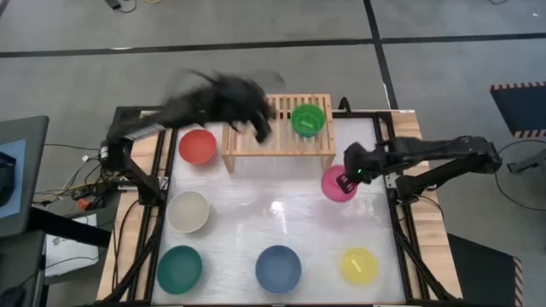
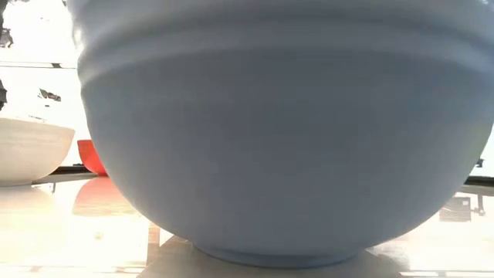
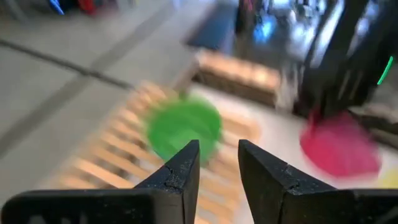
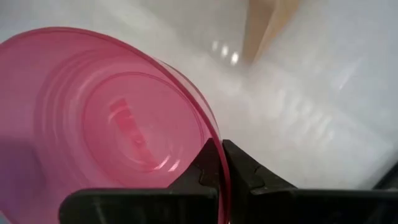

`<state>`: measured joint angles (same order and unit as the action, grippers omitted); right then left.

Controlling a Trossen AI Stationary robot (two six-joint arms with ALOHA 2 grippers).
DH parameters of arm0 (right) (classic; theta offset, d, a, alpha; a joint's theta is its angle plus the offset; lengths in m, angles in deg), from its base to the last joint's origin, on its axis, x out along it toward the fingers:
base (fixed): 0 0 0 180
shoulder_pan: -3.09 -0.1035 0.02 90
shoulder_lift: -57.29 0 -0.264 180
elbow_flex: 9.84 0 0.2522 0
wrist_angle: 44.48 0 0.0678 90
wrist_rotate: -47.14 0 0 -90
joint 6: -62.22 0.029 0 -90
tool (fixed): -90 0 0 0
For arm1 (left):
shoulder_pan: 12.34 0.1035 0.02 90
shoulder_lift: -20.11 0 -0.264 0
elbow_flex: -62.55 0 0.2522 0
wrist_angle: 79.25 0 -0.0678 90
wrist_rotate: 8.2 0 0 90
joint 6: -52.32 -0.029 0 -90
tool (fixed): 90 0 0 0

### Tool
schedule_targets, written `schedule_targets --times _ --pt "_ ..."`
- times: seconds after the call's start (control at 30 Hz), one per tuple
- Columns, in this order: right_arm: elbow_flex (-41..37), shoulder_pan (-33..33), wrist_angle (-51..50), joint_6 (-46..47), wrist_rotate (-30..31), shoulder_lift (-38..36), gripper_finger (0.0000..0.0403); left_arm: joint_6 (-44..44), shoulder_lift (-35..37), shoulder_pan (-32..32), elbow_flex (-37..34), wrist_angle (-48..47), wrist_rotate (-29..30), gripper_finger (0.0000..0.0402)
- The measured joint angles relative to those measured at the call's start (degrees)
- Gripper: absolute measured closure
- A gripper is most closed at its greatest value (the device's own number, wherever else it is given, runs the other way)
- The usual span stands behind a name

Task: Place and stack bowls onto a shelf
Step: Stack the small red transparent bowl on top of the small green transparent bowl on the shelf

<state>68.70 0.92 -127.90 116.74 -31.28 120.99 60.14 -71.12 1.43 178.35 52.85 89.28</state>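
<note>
One lime green bowl (image 1: 308, 119) on shelf (image 1: 247, 141). Right gripper (image 4: 222, 163) pinches magenta bowl (image 1: 337, 184) rim, beside shelf; lift level, nest squarely. Left gripper (image 3: 217, 168) slightly parted, empty, over shelf.

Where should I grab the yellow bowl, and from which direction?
Pinch the rim wall of the yellow bowl, coming straight down from above. It sits upright, mouth open, alone on the table, so one of the fingers fits inside and one outside. Any rim side looks free.
</note>
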Motion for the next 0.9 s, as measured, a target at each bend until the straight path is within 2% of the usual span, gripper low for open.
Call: schedule_targets --times 0.1,0.2,0.33,0.57,0.73,0.9 --pt "5.01 3.50 -1.06 -4.60 2.72 0.11 0.0378 5.22 3.15 -1.13 -16.37 16.01 -4.91 0.0310" --pt "8.61 8.38 -0.28 -9.97 2.93 1.17 0.0378 10.04 10.05 -0.94 -26.37 26.55 -6.18 0.0310" --pt "14.69 15.79 2.62 -18.68 2.67 4.71 0.0378 11.97 15.23 -1.47 -35.64 29.46 -3.60 0.0310" --pt "27.64 29.06 8.06 -34.59 1.05 16.91 0.0378 14.17 24.47 -4.66 -46.14 31.40 5.24 0.0310" --pt "34.23 35.76 8.18 -38.85 -3.71 25.77 0.0378 16.82 26.74 -8.61 -50.11 32.05 8.79 0.0310" --pt "38.32 37.83 2.65 -39.57 -6.36 31.36 0.0368 17.38 26.54 -11.47 -50.99 29.46 11.12 0.0310"
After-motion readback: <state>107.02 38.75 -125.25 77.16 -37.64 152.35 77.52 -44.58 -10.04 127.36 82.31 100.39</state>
